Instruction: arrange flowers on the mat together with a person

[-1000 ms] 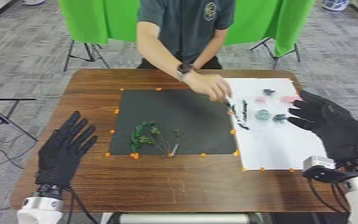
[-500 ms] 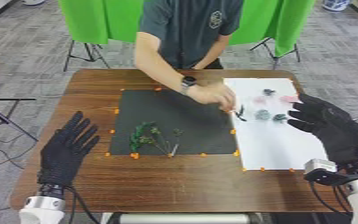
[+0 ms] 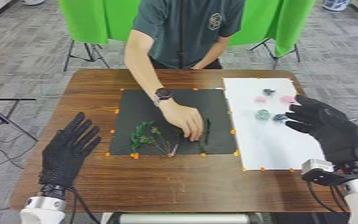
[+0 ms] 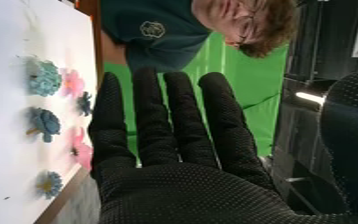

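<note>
Brown wooden table (image 3: 149, 185) on grey floor (image 3: 33, 60), green cloth (image 3: 91, 25) behind; person's hand (image 3: 184, 119) at slender dark-green stem (image 3: 206, 136) on black mat (image 3: 189, 100), R of leafy sprigs (image 3: 141, 136). L hand (image 3: 63, 155) & R hand (image 3: 334, 131): fingers extended, both empty; mat betw. them. Ruffled teal/pink flower heads (image 3: 262, 114) on white sheet (image 3: 278, 150), near R hand.

A slim, dark green stem (image 3: 207, 132) lies lengthwise on the flat black mat (image 3: 144, 107), just beside the person's fingers (image 3: 194, 132); a leafy green bunch (image 3: 142, 136) spreads left of them. Pink flowers (image 3: 261, 100) and teal flowers (image 3: 262, 114) lie loose near the robot's right-hand fingers (image 3: 310, 107).
</note>
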You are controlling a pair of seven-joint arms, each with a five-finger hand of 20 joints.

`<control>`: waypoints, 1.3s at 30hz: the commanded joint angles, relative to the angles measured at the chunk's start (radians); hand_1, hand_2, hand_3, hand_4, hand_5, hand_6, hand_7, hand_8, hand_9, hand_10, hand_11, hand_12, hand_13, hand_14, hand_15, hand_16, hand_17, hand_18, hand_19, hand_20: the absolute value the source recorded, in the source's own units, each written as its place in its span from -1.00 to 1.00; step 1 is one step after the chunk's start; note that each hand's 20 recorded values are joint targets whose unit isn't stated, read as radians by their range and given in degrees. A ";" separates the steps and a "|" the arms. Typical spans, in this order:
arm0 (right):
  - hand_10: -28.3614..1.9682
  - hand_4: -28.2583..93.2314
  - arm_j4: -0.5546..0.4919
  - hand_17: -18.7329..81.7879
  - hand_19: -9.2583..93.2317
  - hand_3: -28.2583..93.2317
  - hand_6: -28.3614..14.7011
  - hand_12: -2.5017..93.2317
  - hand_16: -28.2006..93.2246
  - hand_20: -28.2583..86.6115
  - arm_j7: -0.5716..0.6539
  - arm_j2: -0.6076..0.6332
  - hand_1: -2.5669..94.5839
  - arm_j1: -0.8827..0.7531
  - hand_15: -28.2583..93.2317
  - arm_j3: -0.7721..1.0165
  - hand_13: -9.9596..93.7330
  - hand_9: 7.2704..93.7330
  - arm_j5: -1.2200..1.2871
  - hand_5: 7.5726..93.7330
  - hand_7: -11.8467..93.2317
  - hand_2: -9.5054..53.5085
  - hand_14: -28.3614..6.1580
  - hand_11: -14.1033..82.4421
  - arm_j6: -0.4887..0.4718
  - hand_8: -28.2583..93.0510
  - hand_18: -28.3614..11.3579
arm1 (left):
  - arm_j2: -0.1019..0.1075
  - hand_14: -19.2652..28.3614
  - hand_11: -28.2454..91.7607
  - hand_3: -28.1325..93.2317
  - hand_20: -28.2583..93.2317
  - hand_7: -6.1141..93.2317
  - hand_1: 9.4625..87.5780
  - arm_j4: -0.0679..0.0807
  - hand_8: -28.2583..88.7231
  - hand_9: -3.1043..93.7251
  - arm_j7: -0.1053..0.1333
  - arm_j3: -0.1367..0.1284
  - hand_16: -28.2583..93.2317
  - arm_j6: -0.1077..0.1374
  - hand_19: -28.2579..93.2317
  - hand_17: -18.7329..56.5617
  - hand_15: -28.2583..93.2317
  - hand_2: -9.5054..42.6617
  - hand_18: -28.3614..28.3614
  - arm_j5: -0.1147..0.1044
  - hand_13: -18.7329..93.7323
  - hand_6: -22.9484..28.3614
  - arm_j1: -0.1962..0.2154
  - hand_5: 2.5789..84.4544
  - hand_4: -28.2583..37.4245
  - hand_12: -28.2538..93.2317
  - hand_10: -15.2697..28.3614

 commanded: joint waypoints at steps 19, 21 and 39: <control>-0.18 -0.95 0.087 -0.39 0.34 0.85 -0.01 -0.47 -0.21 0.15 -0.012 0.155 -0.62 0.193 0.17 -0.251 -0.07 -0.17 -0.099 -0.23 -0.44 -0.77 -0.17 -0.30 0.151 -0.70 -0.71 | -0.008 0.37 -0.29 0.62 -0.38 -0.62 -0.62 0.014 -0.64 -0.48 -0.008 0.010 -0.46 -0.007 0.09 -0.82 -0.29 -0.77 0.73 -0.005 -0.32 0.02 0.003 -0.35 -1.00 -0.29 0.18; -0.16 -0.95 0.091 -0.39 0.35 0.85 -0.01 -0.47 -0.21 0.15 -0.015 0.159 -0.62 0.204 0.19 -0.258 -0.07 -0.17 -0.101 -0.23 -0.43 -0.77 -0.17 -0.29 0.151 -0.70 -0.71 | -0.008 0.37 -0.29 0.62 -0.38 -0.62 -0.62 0.015 -0.64 -0.48 -0.010 0.007 -0.46 -0.009 0.09 -0.82 -0.29 -0.76 0.72 -0.003 -0.32 0.02 0.000 -0.35 -1.00 -0.29 0.18; 0.02 -0.99 0.168 -0.36 0.33 0.83 0.12 -0.47 -0.24 0.14 -0.071 0.324 -0.45 0.330 0.23 -0.340 -0.02 -0.18 -0.750 -0.22 -0.31 -0.99 -0.06 -0.22 0.264 -0.76 -0.67 | 0.007 0.37 -0.29 0.62 -0.38 -0.63 -0.62 0.009 -0.64 -0.48 0.000 -0.002 -0.47 -0.004 0.09 -0.82 -0.29 -0.77 0.73 -0.005 -0.32 0.03 0.009 -0.35 -1.00 -0.29 0.18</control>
